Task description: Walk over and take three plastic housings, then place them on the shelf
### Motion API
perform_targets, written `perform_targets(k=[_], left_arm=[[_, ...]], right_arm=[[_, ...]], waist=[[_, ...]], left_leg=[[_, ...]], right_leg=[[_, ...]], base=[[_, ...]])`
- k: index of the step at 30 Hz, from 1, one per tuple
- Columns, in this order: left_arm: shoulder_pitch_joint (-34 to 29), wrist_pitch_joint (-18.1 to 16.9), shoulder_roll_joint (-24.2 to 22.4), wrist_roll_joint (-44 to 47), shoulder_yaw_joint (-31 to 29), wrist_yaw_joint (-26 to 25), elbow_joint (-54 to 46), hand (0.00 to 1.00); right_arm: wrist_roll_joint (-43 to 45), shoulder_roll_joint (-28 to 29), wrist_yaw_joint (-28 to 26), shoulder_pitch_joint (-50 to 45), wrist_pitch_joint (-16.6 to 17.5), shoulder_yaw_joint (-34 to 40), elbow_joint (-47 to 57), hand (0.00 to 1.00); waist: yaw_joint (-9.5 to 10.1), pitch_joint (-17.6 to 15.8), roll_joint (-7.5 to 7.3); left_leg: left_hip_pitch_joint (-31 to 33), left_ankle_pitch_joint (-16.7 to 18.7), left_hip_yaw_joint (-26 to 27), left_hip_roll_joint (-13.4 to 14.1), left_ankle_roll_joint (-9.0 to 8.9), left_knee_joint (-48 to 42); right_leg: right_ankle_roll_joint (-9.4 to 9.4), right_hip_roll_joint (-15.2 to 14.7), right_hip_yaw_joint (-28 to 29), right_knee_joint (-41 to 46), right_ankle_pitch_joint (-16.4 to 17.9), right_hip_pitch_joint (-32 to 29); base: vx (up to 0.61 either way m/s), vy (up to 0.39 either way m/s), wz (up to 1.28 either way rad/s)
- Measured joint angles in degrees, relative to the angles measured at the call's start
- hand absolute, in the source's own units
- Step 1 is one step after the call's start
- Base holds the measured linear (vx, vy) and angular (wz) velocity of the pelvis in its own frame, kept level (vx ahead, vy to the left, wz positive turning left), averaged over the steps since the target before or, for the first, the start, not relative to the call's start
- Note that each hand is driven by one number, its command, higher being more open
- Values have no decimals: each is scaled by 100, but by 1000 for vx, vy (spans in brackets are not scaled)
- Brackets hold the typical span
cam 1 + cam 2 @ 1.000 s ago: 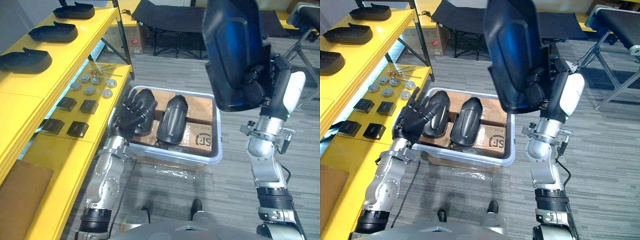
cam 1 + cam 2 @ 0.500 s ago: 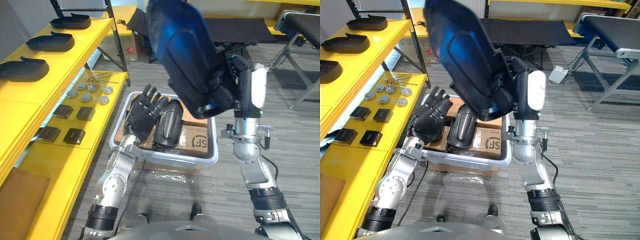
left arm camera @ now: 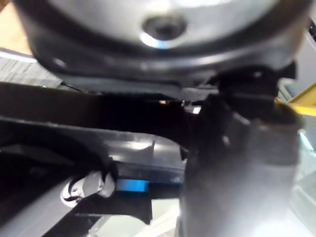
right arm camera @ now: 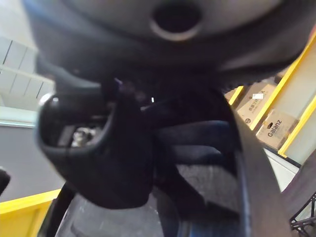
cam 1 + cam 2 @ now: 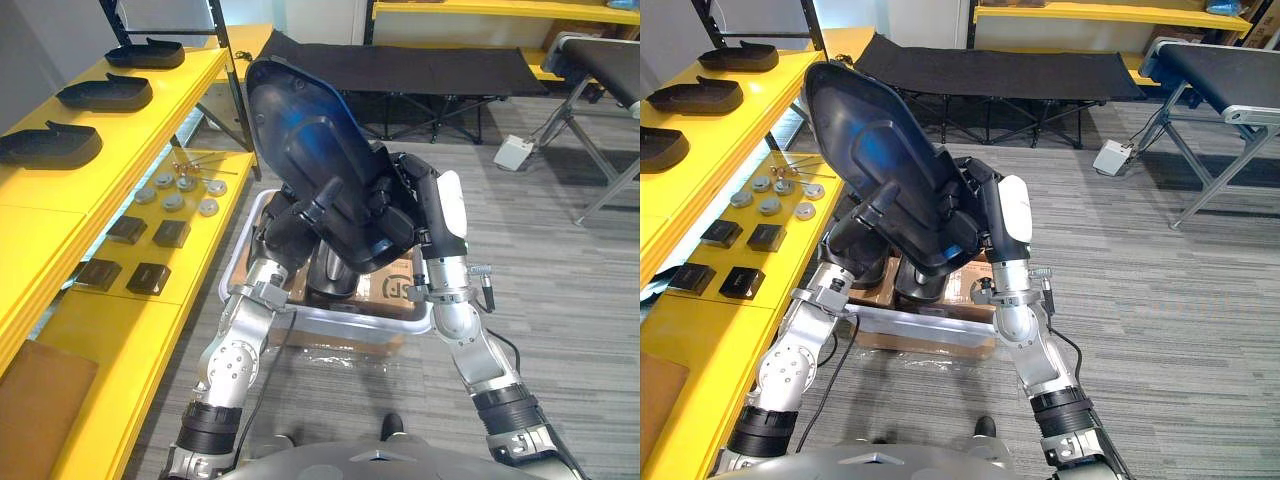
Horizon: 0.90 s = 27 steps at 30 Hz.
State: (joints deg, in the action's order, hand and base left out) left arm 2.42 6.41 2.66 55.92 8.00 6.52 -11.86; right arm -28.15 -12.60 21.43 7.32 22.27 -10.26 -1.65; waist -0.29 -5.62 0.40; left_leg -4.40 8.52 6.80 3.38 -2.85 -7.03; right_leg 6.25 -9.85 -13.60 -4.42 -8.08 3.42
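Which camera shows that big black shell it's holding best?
The right eye view: the black housing shows whole, edge to edge. The left eye view nearly matches it; the wrist views catch close, dark parts of it.

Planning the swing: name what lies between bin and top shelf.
Left eye view: a lower shelf with discs and black blocks, between bin and top shelf.

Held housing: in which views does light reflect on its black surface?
Left eye view: a blue sheen on the upper face of the held housing; right eye view: the same sheen, again towards its upper end; left wrist view: a small bright blue patch on it; right wrist view: mostly dark, at most a faint bluish tint, against a brighter background.
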Motion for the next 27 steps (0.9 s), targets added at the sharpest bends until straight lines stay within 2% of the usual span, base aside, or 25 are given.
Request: perform_targets(k=[1,2,7,13,16,27], left_arm=[[0,0,0,-14,0,-1,0,100],[1,12,1,-64,-1,-1,-1,0],[1,246,14,-683,-2,-1,-1,0],[0,367,59,-991,-19,-79,16,0],[-4,344,61,-1131,-121,-192,83,0],[-27,64,208,-1061,-59,-158,123,0]], right_arm=[[39,6,-2,-4,0,-18,-10,0],[46,23,0,-13,1,-60,-10,0],[89,115,-4,-130,3,-127,-11,0],[262,106,-14,-204,62,-206,-10,0],[272,118,29,-205,222,-393,14,0],[275,146,52,-202,195,-479,96,0]], waist=[[0,17,-4],[0,34,-14],[14,66,-64],[-8,106,-109],[-30,115,-102],[-15,141,-95]], left_leg=[[-1,0,0,0,0,2],[-3,0,1,-2,0,3],[-2,-1,7,-3,1,-3],[-4,1,67,-5,2,-15],[2,5,78,1,-1,-31],[27,20,78,-8,-3,-82]], right_leg=[[0,0,0,0,0,0],[-1,-1,1,0,-1,0],[-23,-1,0,-1,-17,-3],[-31,2,86,-2,-29,-49],[-40,13,119,-2,-38,-67],[-38,6,133,-2,-46,-79]], base=[[0,0,0],[0,0,0],[0,0,0],[0,0,-7],[-7,-2,-5],[-19,-1,0]])
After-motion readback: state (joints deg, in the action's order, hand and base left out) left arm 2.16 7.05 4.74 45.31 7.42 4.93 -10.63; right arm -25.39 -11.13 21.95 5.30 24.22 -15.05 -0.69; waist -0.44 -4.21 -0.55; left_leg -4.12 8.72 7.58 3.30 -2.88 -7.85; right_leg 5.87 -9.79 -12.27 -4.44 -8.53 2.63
